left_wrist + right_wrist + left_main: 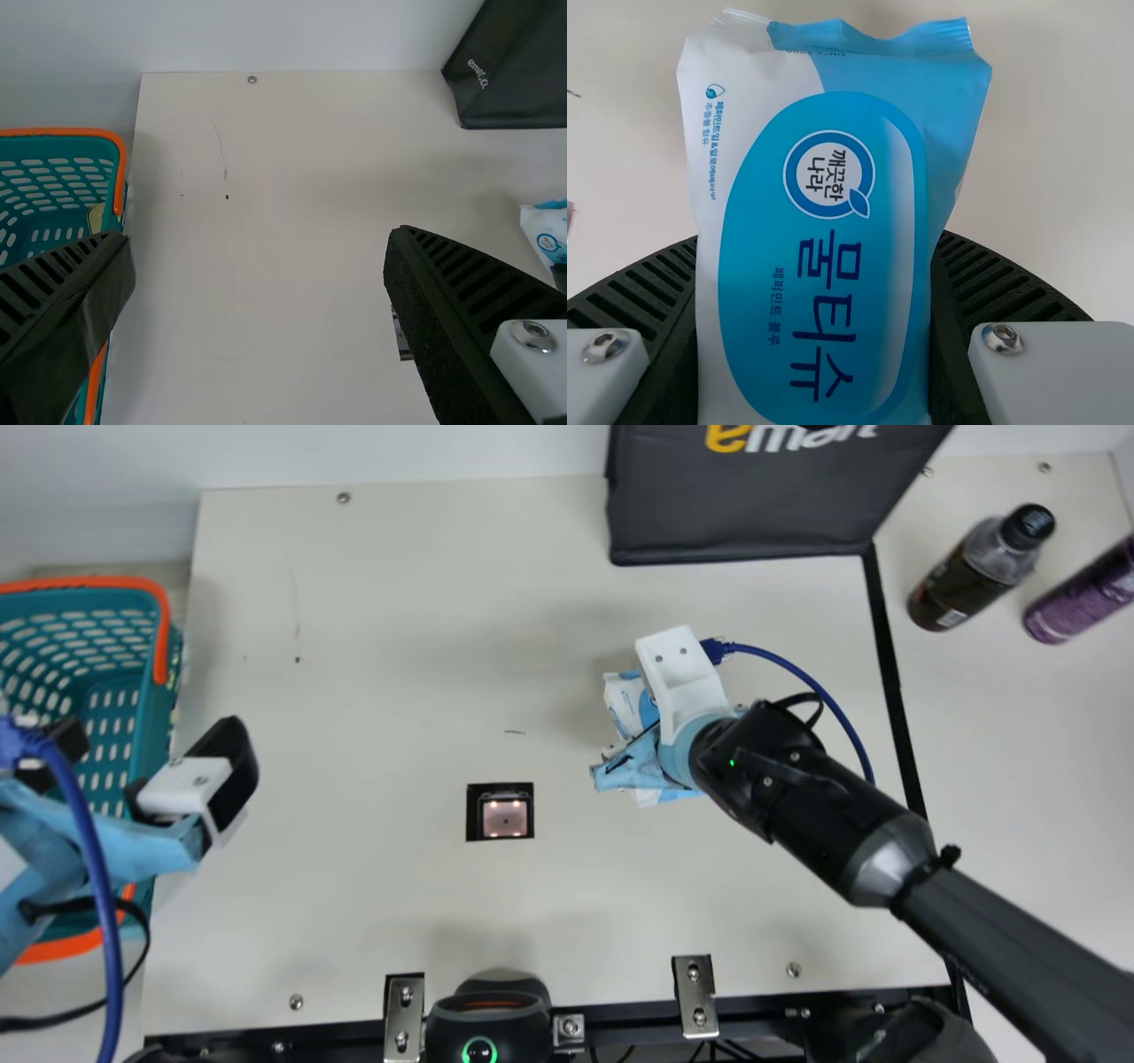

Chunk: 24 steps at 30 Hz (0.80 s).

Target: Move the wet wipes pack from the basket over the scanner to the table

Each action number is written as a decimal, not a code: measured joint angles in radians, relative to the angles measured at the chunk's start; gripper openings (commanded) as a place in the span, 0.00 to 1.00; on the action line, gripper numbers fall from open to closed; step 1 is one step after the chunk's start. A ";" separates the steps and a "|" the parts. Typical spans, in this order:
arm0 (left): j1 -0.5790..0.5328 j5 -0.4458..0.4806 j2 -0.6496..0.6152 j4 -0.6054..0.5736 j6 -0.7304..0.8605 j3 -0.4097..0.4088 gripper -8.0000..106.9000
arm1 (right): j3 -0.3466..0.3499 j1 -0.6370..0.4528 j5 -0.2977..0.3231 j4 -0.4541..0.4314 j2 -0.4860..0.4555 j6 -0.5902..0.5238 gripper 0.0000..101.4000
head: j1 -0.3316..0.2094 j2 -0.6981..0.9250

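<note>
Brackets [694,999] of silvery metal, two, flank one black, rounded device [505,1017]. Beyond lies one square, black-framed scanner [505,817]. The right gripper [680,677] holds one soft, blue-and-white wet wipes pack [824,204] over or on the cream table [399,646]; I cannot tell which. The left gripper [149,751], two fingers wide apart, overhangs one teal, orange-rimmed basket [158,691]. Farthest stands one black bag [744,514]

The cream bench [381,638] is being bordered along its right edge by a black strip [893,682]. A dark bag [735,514] is being supported by the far right corner; nearer the near edge, a black-framed square window [505,815] is being surrounded by bare surface.
</note>
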 measured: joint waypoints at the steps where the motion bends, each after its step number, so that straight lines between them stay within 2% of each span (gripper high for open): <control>1: 0.000 0.000 0.000 0.000 0.000 0.000 0.85 | -0.001 -0.014 0.007 0.008 -0.006 -0.016 0.00 | 0.002 -0.021; 9: 0.000 0.000 0.000 0.000 0.000 0.000 0.85 | 0.008 -0.232 0.094 0.089 -0.056 -0.152 0.00 | 0.002 -0.201; 13: 0.000 0.000 0.000 0.000 0.000 0.000 0.85 | 0.010 -0.374 0.148 0.120 -0.075 -0.225 0.00 | 0.002 -0.225; 20: 0.000 0.000 0.000 0.000 0.000 0.000 0.85 | -0.008 -0.630 0.204 0.102 -0.074 -0.343 0.00 | 0.002 -0.225; 24: 0.000 0.000 0.000 0.000 0.000 0.000 0.85 | -0.018 -0.770 0.206 0.078 -0.064 -0.411 0.00 | 0.002 -0.225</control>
